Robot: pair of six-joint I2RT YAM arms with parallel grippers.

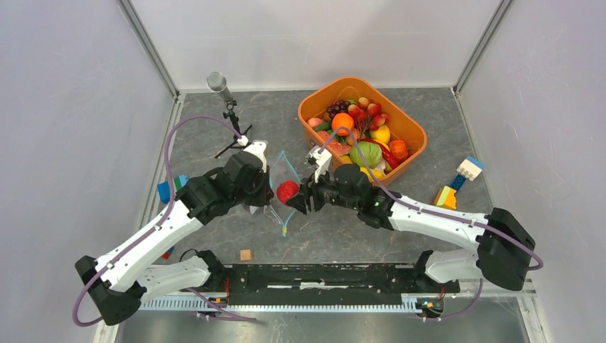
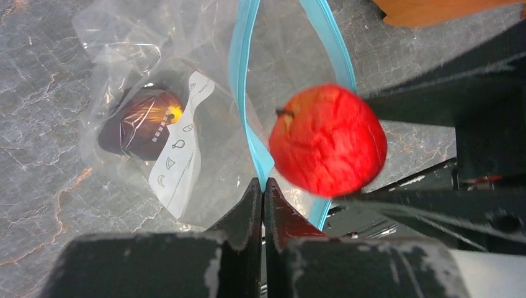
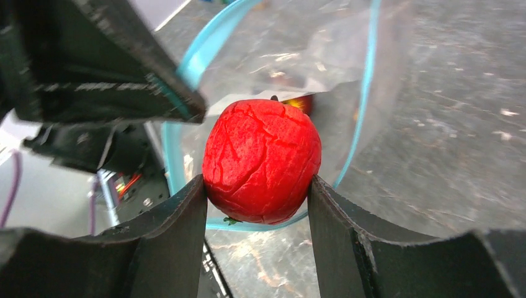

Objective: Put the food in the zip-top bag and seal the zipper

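Left arm (image 1: 154, 236): reaches from its base diagonally up to the left side of the zip-top bag (image 2: 124, 68), elbow bent, wrist angled down. Left gripper (image 2: 262, 186): fingers (image 2: 245, 211) pressed flat together, pinching the zipper (image 2: 239, 93) at the bag's mouth edge.

Right arm (image 1: 429, 218): stretches from its base to the right side of the bag, forearm low and nearly level. Right gripper (image 3: 257, 186): jaws partly spread, one finger on each flank of the red toy apple (image 3: 260, 155), held at the bag's open mouth. The two grippers face each other across that mouth, close together.
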